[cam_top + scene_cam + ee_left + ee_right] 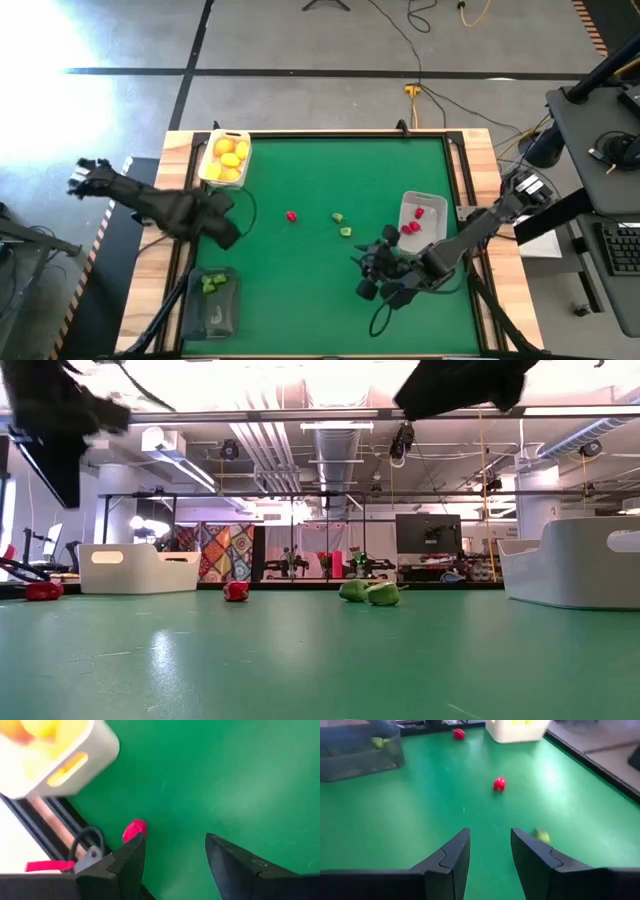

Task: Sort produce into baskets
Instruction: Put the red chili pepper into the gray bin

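The white basket (pixel 225 158) at the far left holds yellow fruits (pixel 229 160). Green pieces lie in the dark translucent basket (pixel 212 300) at the near left. Red pieces (pixel 410 227) lie in the pale basket (pixel 420 205) at the right. On the mat lie one red piece (pixel 291 215) and two green pieces (pixel 342 224). Another red piece (pixel 134 830) lies by the left edge, beside my left gripper (pixel 175 840), which hangs open over bare mat near the white basket (pixel 55 755). My right gripper (pixel 490 832) is open above the mat near the pale basket, facing the loose red piece (pixel 499 783).
The mat's near part (pixel 300 290) right of the dark basket is bare. A wooden rim (pixel 470 150) frames the table. Cables (pixel 380 320) trail from the right arm near the front edge. In the low view the room behind shows racks and screens.
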You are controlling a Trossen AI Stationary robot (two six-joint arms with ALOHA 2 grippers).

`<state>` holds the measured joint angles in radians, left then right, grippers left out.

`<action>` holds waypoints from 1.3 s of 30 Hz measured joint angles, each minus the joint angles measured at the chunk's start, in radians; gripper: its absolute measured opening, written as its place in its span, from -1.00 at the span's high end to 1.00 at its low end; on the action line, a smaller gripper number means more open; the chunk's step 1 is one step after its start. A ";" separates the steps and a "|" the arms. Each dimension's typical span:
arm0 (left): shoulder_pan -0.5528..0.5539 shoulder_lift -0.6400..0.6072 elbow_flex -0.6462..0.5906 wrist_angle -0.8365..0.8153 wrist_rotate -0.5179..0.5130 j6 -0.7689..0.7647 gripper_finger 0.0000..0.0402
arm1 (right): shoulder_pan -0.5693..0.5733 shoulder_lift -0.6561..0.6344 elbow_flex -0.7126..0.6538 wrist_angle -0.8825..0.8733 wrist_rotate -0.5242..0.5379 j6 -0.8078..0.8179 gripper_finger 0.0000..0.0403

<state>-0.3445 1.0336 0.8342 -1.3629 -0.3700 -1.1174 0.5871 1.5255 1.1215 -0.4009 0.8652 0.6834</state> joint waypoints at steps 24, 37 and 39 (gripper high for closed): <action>0.733 0.325 -0.238 0.271 0.313 0.603 0.07 | -0.096 0.041 -0.048 0.133 -0.001 -0.172 0.33; 0.693 0.425 -0.211 0.240 0.365 0.577 0.09 | -0.110 0.041 -0.049 0.111 -0.009 -0.187 0.33; 0.669 0.404 -0.181 0.207 0.393 0.551 0.09 | -0.110 0.041 -0.051 0.111 -0.009 -0.188 0.33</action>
<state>0.3249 1.4372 0.6535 -1.1558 0.0230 -0.5667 0.4770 1.5665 1.0708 -0.2898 0.8562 0.4957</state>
